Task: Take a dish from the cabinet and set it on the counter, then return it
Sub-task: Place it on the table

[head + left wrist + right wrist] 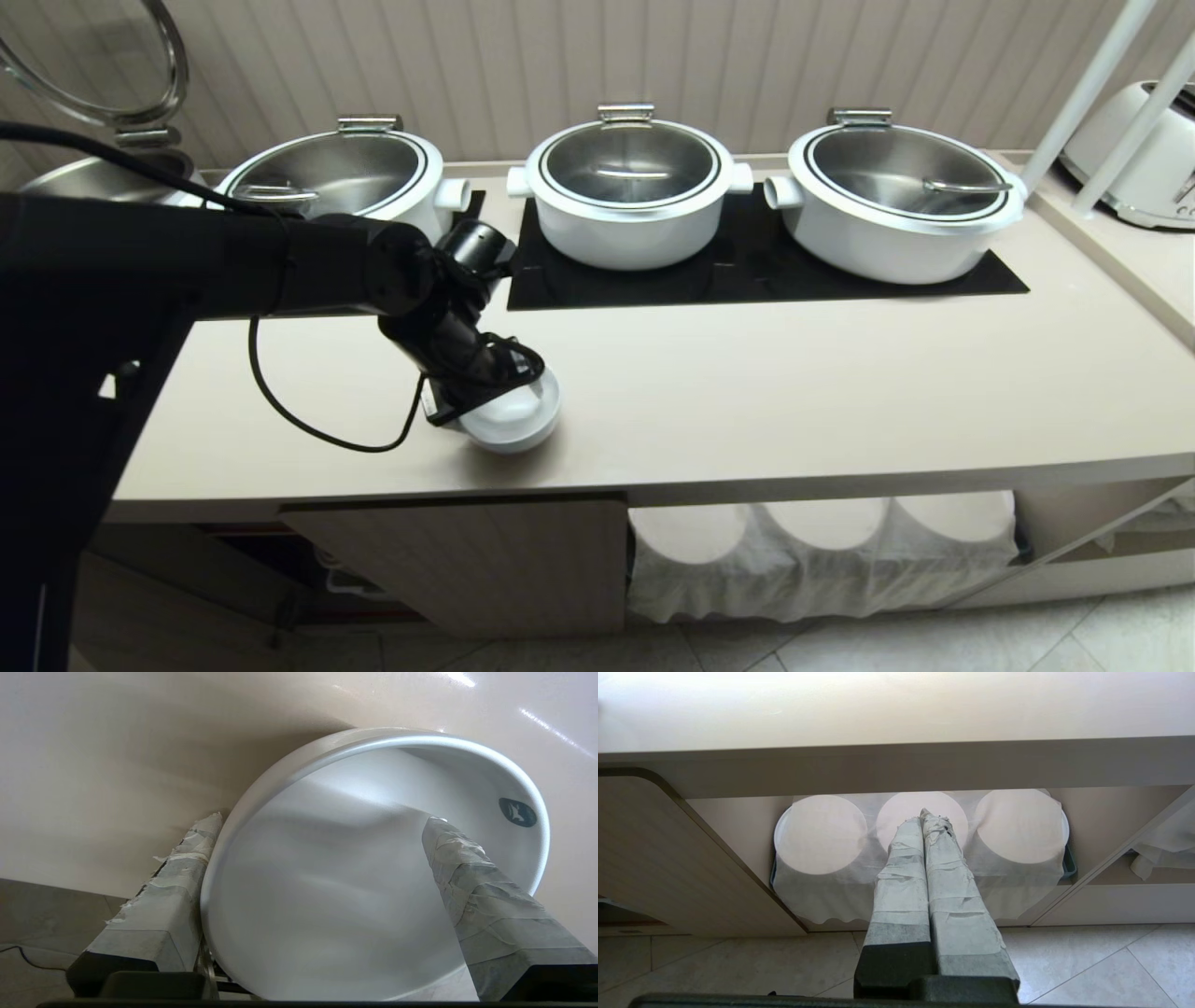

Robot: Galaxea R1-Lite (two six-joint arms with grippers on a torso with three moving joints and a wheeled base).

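Three lidded white pots (pixel 630 201), perhaps a toaster (pixel 1144 154)

Long smooth beige countertop (pixel 840 373): small white ceramic bowl (pixel 512 420) near front edge; three white steel-lined pots (pixel 630 187) far, seemingly on black inset panels (pixel 747 271).

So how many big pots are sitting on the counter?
4. Three white pots stand along the back: one behind the arm, one in the middle, one on the right. A fourth peeks out at far left, mostly hidden.
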